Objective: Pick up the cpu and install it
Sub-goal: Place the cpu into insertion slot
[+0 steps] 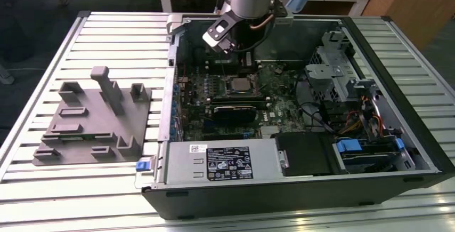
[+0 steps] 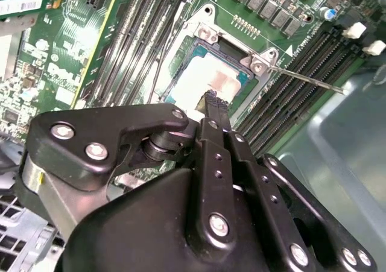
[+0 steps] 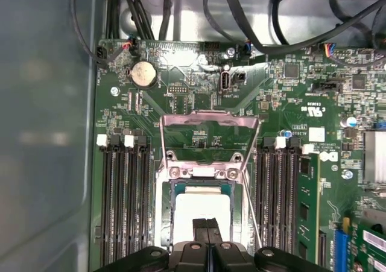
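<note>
Hanging over the open computer case [image 1: 299, 189], the arm held its pincer [image 3: 208, 227] low above the motherboard. The case lay on its side across the middle of the slatted bench [image 1: 106, 29] and reached toward the bench edge at the exterior view's right. In both wrist views the two black fingers [image 2: 211, 112] were pressed flat together with nothing between them.

The cpu [image 3: 202, 208] sat in its socket on the board, its pale top facing up. The closed fingertips stood directly over it. Whether they touched its top could not be told, since the tips covered that spot from both wrist cameras. The pincer body also cut off the part of the chip and socket nearest the cameras, so the seating on that side was hidden.

The socket's metal load plate [image 3: 208, 124] stood flipped open beyond the chip. A thin retention lever [image 2: 301, 79] angled away from the socket's corner. Dark memory slots [image 3: 123, 199] ran along both sides of the socket.

In the exterior view the fingertips merged with the dark interior and were hard to pick out. A grey moulded tray [image 1: 85, 130] with upright blocks lay near the bench edge at the exterior view's left, well apart from the pincer.
</note>
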Controlling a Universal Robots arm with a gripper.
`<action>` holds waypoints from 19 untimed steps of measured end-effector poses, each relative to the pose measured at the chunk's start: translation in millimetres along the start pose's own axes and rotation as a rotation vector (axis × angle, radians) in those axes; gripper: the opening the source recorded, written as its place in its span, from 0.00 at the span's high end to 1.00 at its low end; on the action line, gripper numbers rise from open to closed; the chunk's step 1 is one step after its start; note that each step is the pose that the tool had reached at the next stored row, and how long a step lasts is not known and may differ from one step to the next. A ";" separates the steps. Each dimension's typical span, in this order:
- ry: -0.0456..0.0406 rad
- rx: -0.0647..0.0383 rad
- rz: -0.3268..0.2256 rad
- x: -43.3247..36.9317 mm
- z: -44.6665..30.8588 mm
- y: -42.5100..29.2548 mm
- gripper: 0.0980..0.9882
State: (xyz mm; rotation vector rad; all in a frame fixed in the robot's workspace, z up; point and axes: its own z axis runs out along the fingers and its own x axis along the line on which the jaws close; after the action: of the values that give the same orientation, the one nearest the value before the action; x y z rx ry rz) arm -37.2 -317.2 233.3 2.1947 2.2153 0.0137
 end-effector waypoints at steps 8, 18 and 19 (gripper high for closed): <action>-0.0001 0.000 0.000 -0.2 -23.1 0.5 0.99; 0.0002 0.000 0.000 -8.0 -32.9 0.6 0.99; 0.0001 0.000 0.000 -9.4 -32.9 0.6 0.99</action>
State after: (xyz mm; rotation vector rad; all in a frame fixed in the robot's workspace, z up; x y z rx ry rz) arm -37.3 -326.3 266.3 2.1947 2.2152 0.0138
